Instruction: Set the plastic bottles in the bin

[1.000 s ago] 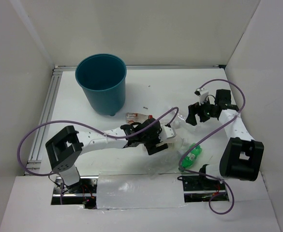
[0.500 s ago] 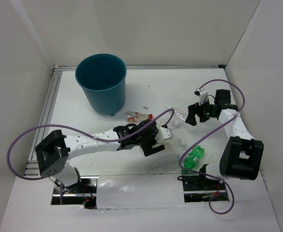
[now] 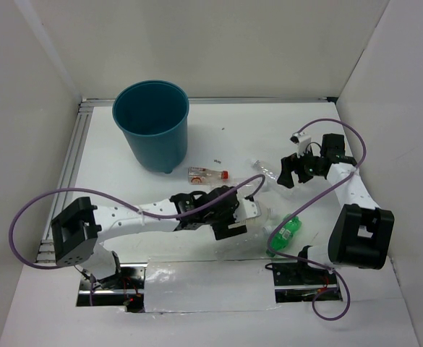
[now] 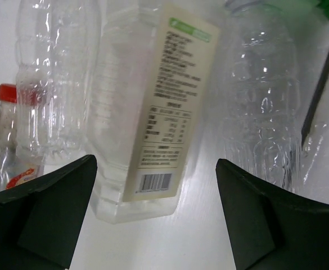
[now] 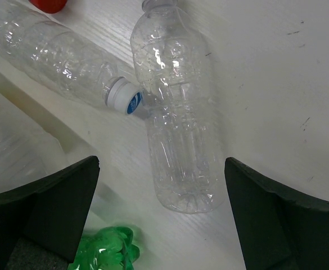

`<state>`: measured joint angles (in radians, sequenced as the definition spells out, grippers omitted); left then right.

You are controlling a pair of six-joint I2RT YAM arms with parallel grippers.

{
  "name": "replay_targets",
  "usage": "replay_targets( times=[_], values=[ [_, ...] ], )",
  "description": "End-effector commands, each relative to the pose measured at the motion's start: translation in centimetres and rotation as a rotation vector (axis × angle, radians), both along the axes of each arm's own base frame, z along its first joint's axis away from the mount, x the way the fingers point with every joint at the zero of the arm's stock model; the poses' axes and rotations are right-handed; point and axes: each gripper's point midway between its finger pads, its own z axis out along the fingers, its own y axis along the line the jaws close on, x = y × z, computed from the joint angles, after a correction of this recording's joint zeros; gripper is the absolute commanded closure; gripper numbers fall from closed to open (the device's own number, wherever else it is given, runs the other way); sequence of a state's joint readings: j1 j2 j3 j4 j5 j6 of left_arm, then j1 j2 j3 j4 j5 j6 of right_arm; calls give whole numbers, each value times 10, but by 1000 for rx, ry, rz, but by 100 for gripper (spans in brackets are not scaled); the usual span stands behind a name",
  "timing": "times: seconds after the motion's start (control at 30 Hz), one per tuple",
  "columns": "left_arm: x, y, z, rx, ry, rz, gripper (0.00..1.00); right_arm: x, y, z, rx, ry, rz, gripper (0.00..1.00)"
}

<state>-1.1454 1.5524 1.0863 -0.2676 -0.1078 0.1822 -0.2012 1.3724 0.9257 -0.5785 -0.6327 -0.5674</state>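
The teal bin [image 3: 150, 123] stands at the back left. My left gripper [image 3: 229, 223] is open and empty, low over the table just short of the base of a wide squarish labelled bottle [image 4: 153, 107]. Clear bottles lie on either side of it [image 4: 52, 79] [image 4: 260, 95]. The red-capped bottle [image 3: 206, 173] lies behind the left arm. My right gripper [image 3: 298, 170] is open and empty above a clear bottle [image 5: 178, 118]. A white-capped clear bottle [image 5: 57, 53] touches that one. The green bottle [image 3: 287, 233] lies at the near right.
White walls close in the table on three sides. A metal rail [image 3: 66, 173] runs along the left edge. Purple cables loop from both arms. The right arm's base [image 3: 285, 274] stands beside the green bottle.
My left gripper has risen a little but otherwise barely moved. The right arm has not moved.
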Motion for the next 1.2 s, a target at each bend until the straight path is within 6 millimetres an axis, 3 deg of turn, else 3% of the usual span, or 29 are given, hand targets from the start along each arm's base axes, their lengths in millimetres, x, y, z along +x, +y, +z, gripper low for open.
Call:
replay_targets(
  times=[0.0, 0.03, 0.13, 0.33, 0.63, 0.67, 0.9, 1.03, 1.07, 1.17],
  values=[
    [-4, -6, 30, -50, -121, -46, 0, -1, 1, 2, 11, 1, 14, 1],
    [-3, 0, 19, -28, -127, -33, 0, -4, 2, -1, 13, 10, 14, 1],
    [11, 3, 23, -46, -213, 4, 0, -4, 2, -1, 13, 10, 14, 1],
    [37, 10, 3, 1, -347, 79, 0, -3, 1, 2, 8, 6, 20, 1],
    [33, 2, -20, 9, -318, 47, 0, -7, 1, -3, 5, 25, 15, 1],
    [33, 3, -31, 28, -311, 44, 0, -7, 1, -3, 5, 25, 15, 1],
    [34, -7, -53, 42, -293, 25, 0, -7, 1, -5, 7, 34, 15, 1],
    [36, -11, -57, 43, -284, 44, 14, -10, 1, -8, 4, 39, 22, 1],
    [38, -12, -55, 31, -288, 58, 27, -10, 1, -8, 4, 39, 22, 1],
    [41, -16, -35, -11, -304, 79, 46, -12, 0, -12, -2, 49, 17, 1]
  ],
)
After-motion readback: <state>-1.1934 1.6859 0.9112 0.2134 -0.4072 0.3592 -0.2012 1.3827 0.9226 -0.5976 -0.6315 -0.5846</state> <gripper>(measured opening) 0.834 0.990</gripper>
